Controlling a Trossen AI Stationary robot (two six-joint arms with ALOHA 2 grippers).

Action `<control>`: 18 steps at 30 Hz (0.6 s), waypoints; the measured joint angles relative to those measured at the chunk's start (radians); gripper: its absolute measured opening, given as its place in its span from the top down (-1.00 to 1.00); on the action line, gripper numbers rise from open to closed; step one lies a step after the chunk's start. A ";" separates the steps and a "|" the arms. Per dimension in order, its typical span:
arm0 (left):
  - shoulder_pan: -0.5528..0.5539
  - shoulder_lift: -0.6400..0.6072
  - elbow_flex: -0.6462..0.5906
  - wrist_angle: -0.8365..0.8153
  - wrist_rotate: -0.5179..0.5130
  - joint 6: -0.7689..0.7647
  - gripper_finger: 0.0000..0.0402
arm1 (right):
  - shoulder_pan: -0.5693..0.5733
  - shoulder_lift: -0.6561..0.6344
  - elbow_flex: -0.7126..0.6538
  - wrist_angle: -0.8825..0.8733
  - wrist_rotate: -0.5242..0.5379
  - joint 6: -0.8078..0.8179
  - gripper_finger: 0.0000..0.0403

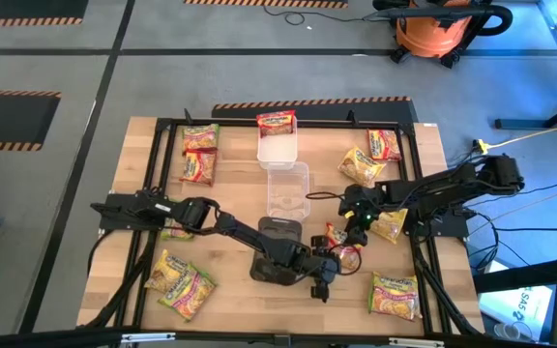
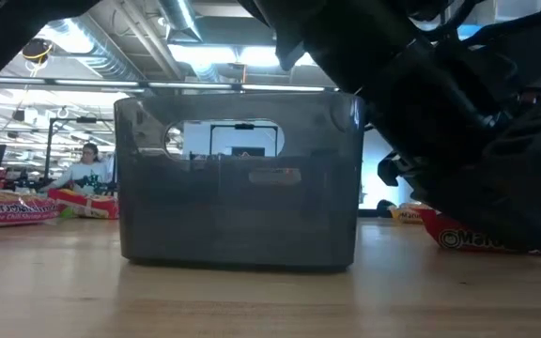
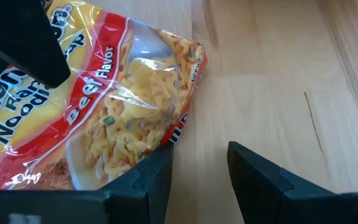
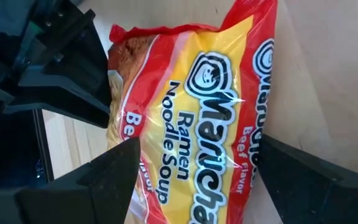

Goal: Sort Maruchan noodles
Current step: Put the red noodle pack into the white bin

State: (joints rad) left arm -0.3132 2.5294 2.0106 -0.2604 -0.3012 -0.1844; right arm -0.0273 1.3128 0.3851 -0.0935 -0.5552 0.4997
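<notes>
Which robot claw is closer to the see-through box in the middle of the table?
Right. The right gripper hovers just beside the clear box, by the red packet. The left gripper sits farther, past the dark tray.

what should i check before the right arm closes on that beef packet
1. Right tool open wide enough: ok, its fingers stand either side of the beef packet.
2. Packet between the fingers: ok in the right wrist view.
3. Left tool clear of the packet: not ok, it sits at the packet's edge, one finger beside it.
4. Left tool holding anything: no.
5. Dark tray near for the drop: ok, it stands just beside both tools.
6. Packet lying flat on the table: ok.
</notes>
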 joint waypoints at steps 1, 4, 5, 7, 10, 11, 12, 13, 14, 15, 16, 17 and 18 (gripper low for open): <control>0.002 0.000 0.000 0.000 0.001 0.000 0.26 | 0.000 0.000 0.000 0.005 -0.005 0.005 -0.53; 0.006 0.000 0.000 0.000 0.005 -0.005 0.26 | 0.000 0.001 -0.003 0.034 -0.025 0.037 -0.53; 0.008 0.000 0.000 0.000 0.005 -0.013 0.26 | 0.000 0.002 -0.004 0.048 -0.037 0.046 -0.53; 0.012 0.000 0.000 0.000 0.005 -0.017 0.26 | 0.000 0.002 -0.004 0.067 -0.049 0.052 -0.53; 0.015 0.001 0.000 0.006 -0.041 -0.017 0.26 | 0.002 0.003 -0.004 0.081 -0.056 0.054 -0.53; 0.018 0.001 0.000 0.009 -0.068 -0.015 0.26 | 0.003 0.003 -0.004 0.086 -0.066 0.054 -0.53; 0.024 0.002 0.000 0.014 -0.091 -0.015 0.26 | 0.003 0.003 -0.004 0.091 -0.077 0.056 -0.53; 0.027 0.002 0.000 0.015 -0.111 -0.016 0.26 | 0.004 0.002 -0.004 0.095 -0.081 0.056 -0.53; 0.027 0.002 -0.001 0.010 -0.127 -0.017 0.26 | 0.003 0.002 -0.004 0.095 -0.082 0.058 -0.52; 0.026 0.002 -0.001 0.011 -0.147 -0.016 0.26 | 0.002 0.002 -0.004 0.097 -0.082 0.061 -0.50; 0.026 0.003 -0.001 0.014 -0.152 -0.015 0.26 | 0.002 0.001 -0.004 0.102 -0.081 0.061 -0.47; 0.026 0.003 -0.001 0.019 -0.144 -0.015 0.26 | 0.003 0.001 -0.002 0.103 -0.081 0.057 -0.43; 0.026 0.002 -0.001 0.022 -0.137 -0.016 0.26 | 0.004 0.001 -0.002 0.102 -0.076 0.050 -0.39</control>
State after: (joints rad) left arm -0.2871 2.5317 2.0094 -0.2382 -0.4382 -0.2001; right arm -0.0235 1.3136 0.3828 0.0081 -0.6310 0.5497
